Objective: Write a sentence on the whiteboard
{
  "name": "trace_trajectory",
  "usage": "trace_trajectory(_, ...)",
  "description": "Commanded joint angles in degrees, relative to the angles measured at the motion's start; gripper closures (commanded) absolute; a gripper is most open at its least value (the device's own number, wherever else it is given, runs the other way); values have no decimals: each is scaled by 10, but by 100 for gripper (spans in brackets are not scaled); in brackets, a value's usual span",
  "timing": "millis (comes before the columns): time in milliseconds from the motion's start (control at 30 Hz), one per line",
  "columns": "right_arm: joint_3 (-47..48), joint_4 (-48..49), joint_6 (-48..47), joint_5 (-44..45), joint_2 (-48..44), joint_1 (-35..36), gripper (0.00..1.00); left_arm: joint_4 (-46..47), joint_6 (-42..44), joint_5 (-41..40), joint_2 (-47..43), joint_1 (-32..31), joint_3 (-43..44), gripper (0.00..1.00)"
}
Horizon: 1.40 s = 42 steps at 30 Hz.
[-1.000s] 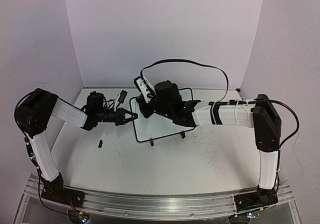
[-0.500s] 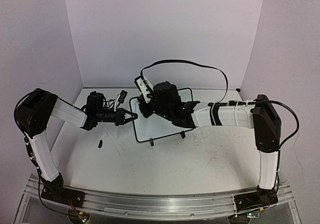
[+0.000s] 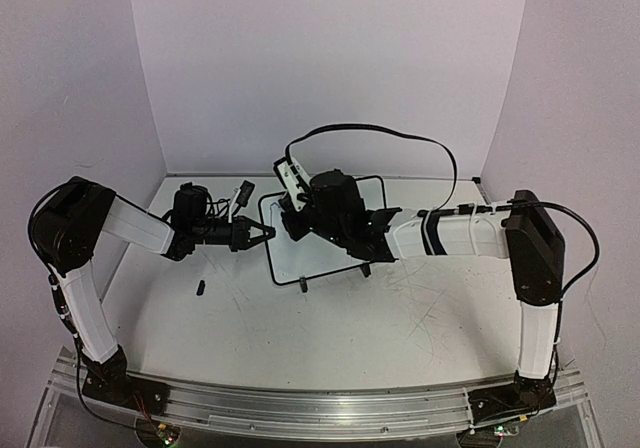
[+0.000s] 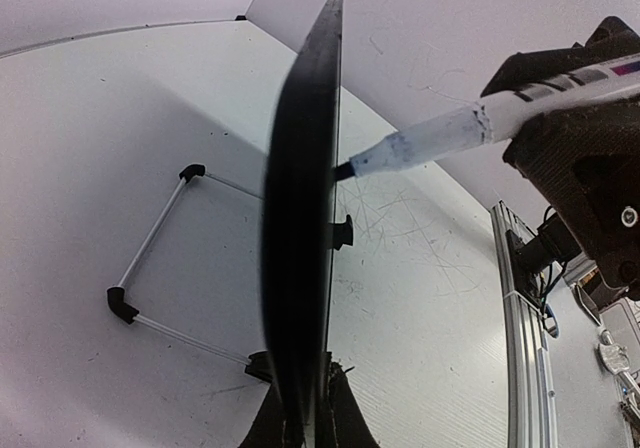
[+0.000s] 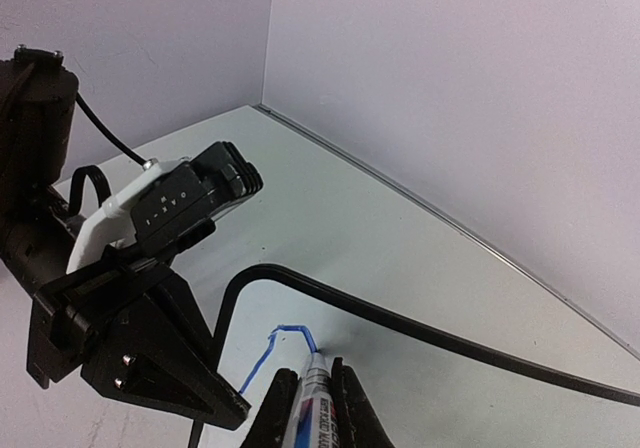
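Note:
The whiteboard [image 3: 325, 248] stands tilted on the table, white with a thin black frame. My left gripper [image 3: 264, 234] is shut on its left edge; in the left wrist view the board [image 4: 300, 218] is edge-on between my fingers [image 4: 300, 368]. My right gripper [image 3: 296, 216] is shut on a marker [image 5: 318, 403] whose tip touches the board's upper left part. The marker [image 4: 450, 128] also shows in the left wrist view, touching the board face. Of the sentence, only one short bent blue stroke [image 5: 272, 350] shows.
A small black cap [image 3: 200, 288] lies on the table left of the board. The board's black feet [image 3: 301, 283] rest on the scratched table. A wire stand [image 4: 150, 268] lies behind the board. Walls close in at the back and sides. A black cable [image 3: 400, 133] arches over my right arm.
My right gripper has shifted slightly with the marker at the board's upper left. My left arm and the board have not moved.

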Motion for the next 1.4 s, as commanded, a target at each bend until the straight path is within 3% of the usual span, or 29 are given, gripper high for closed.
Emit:
trace_trajectory(0, -8, -4, 13, -2, -12, -6, 100, -18, 23, -44, -13, 4, 15, 100)
trace_trajectory(1000, 35, -5, 32, -31, 10, -3, 100, -20, 23, -45, -14, 4, 15, 100)
trace_trajectory(1167, -1, 14, 41, -79, -33, -3, 100, -20, 23, -46, -13, 3, 15, 100)
trace_trajectory(1367, -77, 30, 49, -75, -100, -17, 100, -21, 23, -46, -15, 4, 15, 100)
